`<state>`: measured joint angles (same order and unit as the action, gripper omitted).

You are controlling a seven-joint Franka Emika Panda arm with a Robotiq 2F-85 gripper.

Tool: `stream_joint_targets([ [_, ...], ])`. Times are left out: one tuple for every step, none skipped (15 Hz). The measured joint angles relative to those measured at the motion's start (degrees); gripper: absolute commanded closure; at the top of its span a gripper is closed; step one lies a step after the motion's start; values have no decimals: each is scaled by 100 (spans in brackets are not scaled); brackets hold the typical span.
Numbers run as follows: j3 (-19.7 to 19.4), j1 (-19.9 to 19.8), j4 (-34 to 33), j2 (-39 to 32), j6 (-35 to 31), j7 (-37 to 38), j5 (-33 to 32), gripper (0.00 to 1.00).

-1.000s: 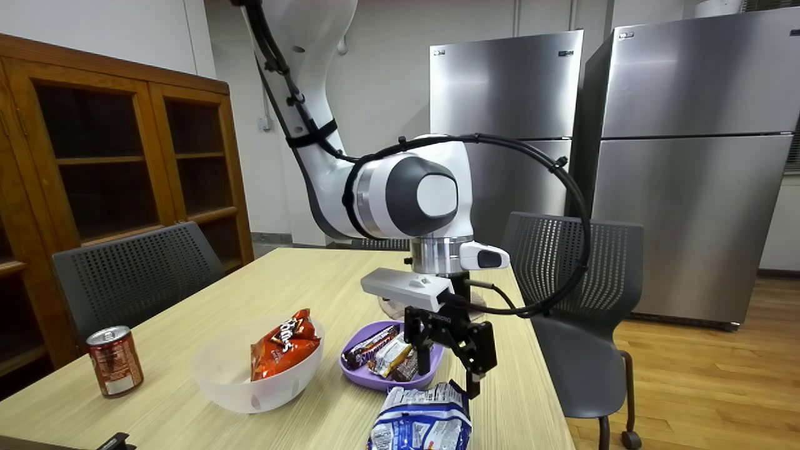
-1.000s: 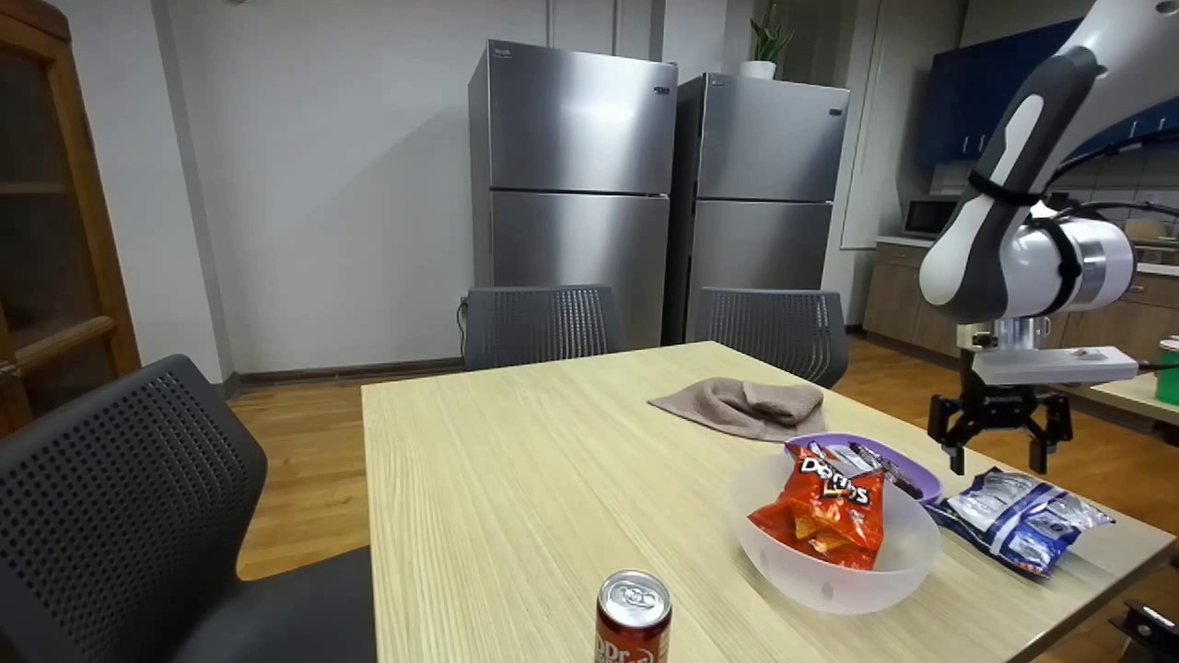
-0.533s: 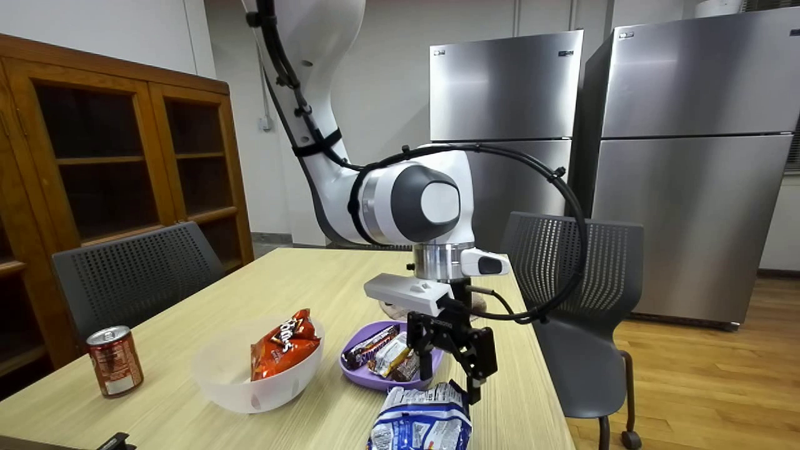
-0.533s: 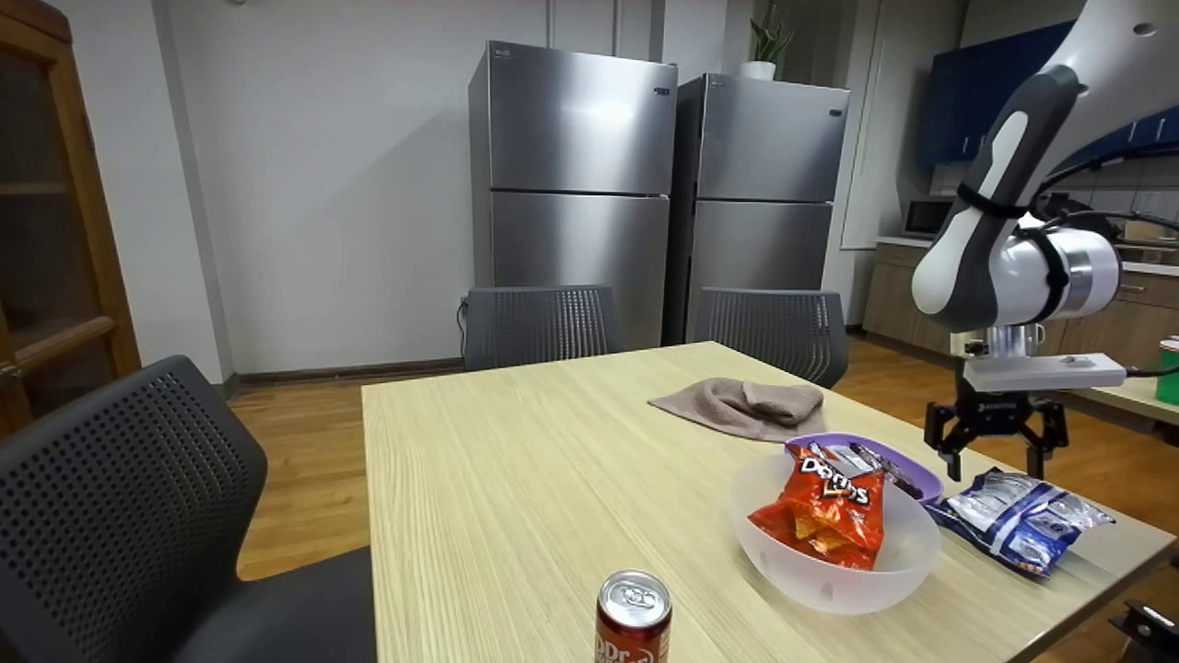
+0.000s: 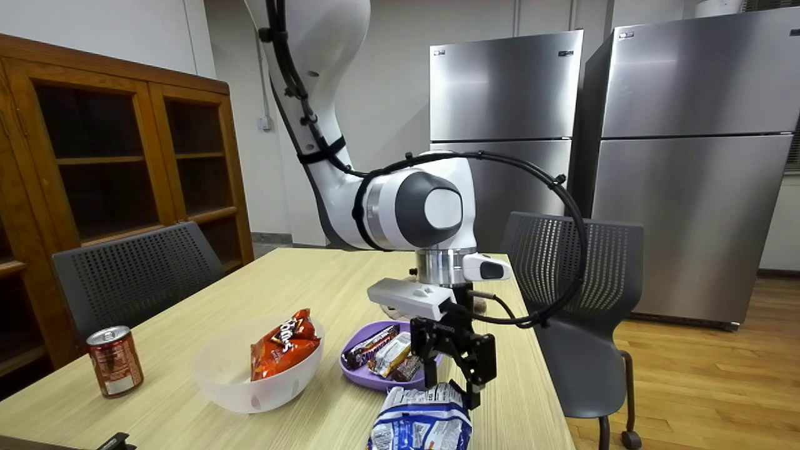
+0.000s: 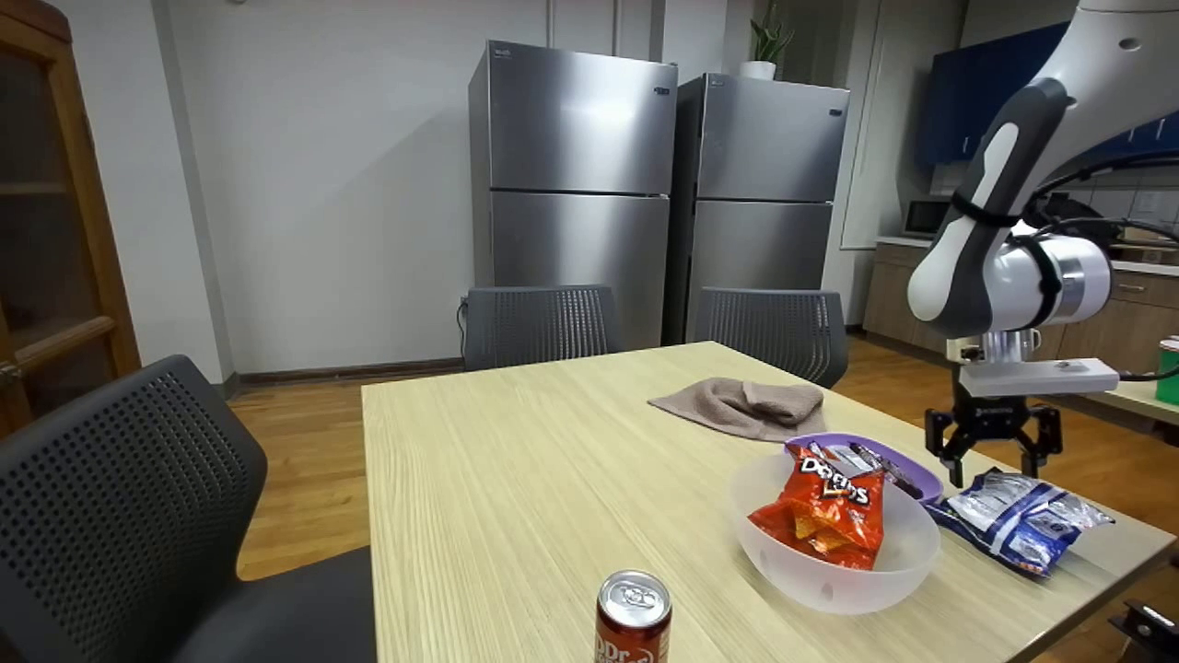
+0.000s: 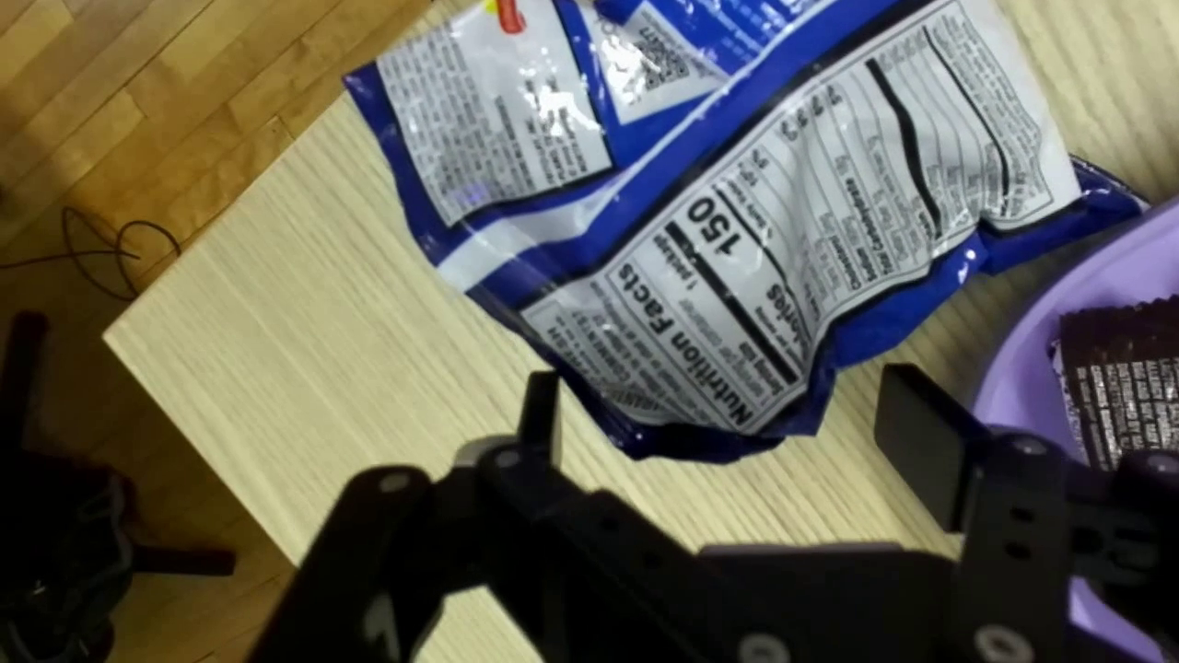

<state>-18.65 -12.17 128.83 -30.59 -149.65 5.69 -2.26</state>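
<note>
The black two-fingered pincer (image 7: 723,410) has its jaws spread wide, gripping nothing, close above one edge of a crinkled blue-and-white glossy snack bag (image 7: 728,230), which lies near a corner of the pale wood-grain counter (image 6: 553,479). Just beside it sits a shallow lilac plastic bowl (image 7: 1022,378) of wrapped candy bars (image 5: 387,354); near that, a frosted translucent bowl (image 6: 838,594) holds an orange-red Doritos bag (image 6: 827,511).

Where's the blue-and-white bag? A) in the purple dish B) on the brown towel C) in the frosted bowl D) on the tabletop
D: the wrist view shows the blue-and-white bag lying on the wood tabletop beside the purple dish, near the open hand.
</note>
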Motion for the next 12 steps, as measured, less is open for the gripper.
stream_joint_targets([
  [0, 0, -8, -5, 1, 0, 0, 51],
  [0, 0, -17, -10, 4, 0, 0, 58],
  [0, 0, -26, -16, 9, 0, 0, 65],
  [0, 0, -35, -21, 18, 0, 0, 73],
  [-1, 0, -43, -26, 28, 0, 0, 82],
  [-1, 0, -50, -31, 40, 0, 0, 88],
  [-1, 0, -58, -36, 54, 0, 0, 95],
  [-1, 0, -66, -40, 70, 0, 0, 100],
  [-2, 0, -76, -43, 92, 0, 0, 100],
  [-3, 0, -84, -46, 113, 0, 0, 100],
  [-3, 0, -91, -48, 134, 0, 0, 100],
  [-4, 0, -98, -51, 152, 0, 0, 100],
])
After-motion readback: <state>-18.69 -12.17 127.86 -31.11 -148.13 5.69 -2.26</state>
